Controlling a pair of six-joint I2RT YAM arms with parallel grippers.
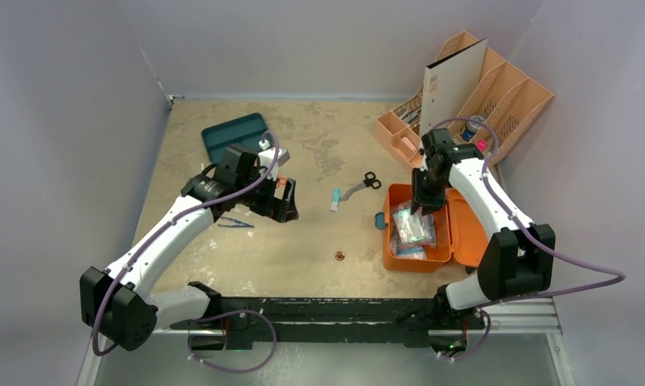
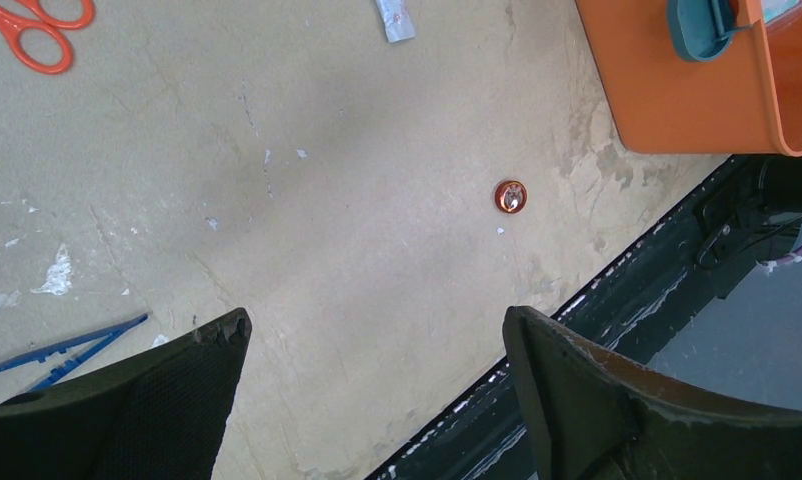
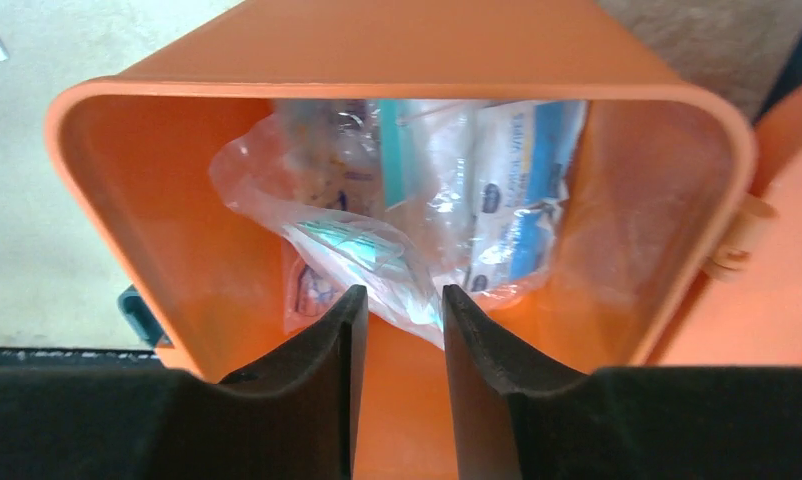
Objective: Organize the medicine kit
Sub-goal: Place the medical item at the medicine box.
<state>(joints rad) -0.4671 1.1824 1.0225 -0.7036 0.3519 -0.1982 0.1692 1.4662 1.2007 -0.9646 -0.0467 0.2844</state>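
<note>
Presently the medicine kit (image 1: 416,263) sits open on the right side of the table (image 1: 303,241), lid laid back to its right, packets heaped inside; the right gripper (image 3: 405,292) hangs over it, fingers narrowed about a corner of a clear plastic bag (image 3: 357,240) — whether they truly pinch it I cannot tell. Well apart, the left gripper (image 2: 375,320) hovers spread wide above the tabletop; a small coppery disc (image 2: 511,196) lies near it.

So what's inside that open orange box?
The medicine kit holds clear plastic bags of small supplies and blue-and-white printed packets, piled together. Whatever lies beneath them on the floor of the case is covered.
</note>
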